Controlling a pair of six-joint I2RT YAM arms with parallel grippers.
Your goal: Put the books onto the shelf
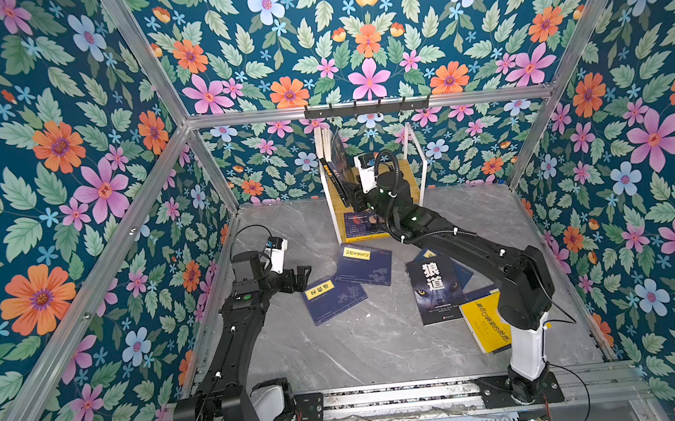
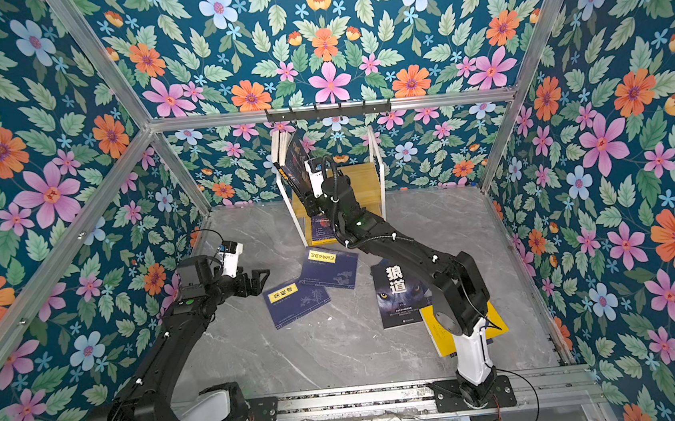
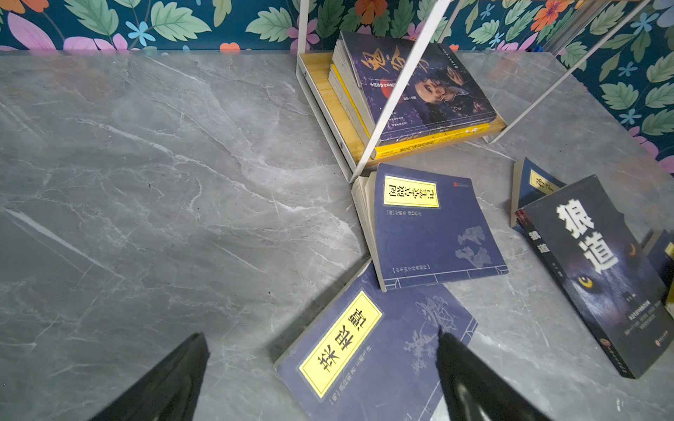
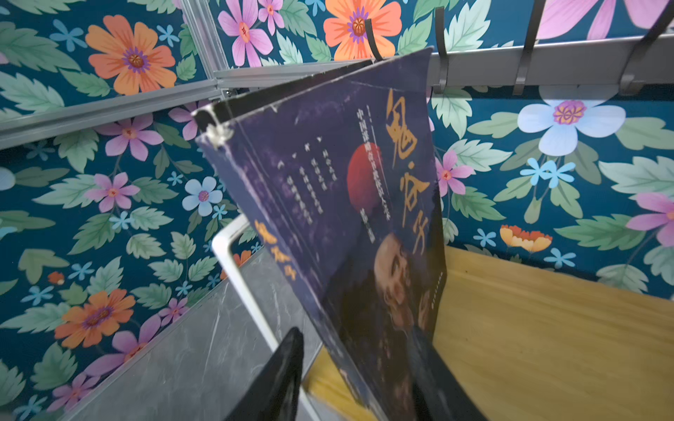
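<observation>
r pincer half apart astride old-man book, one finger off it; l pincer wide, empty.

**Surroundings of the Work Cell**

A grey marble-patterned tabletop is enclosed on the left, right and far sides by dark teal floral wallpaper, edged by silver aluminium bars. A black metal hook rail is mounted on the far bar.

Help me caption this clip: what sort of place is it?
Probably a staged robot test booth: floral wallpaper on an aluminium frame, two rail-mounted arms, books by a small shelf.
</observation>
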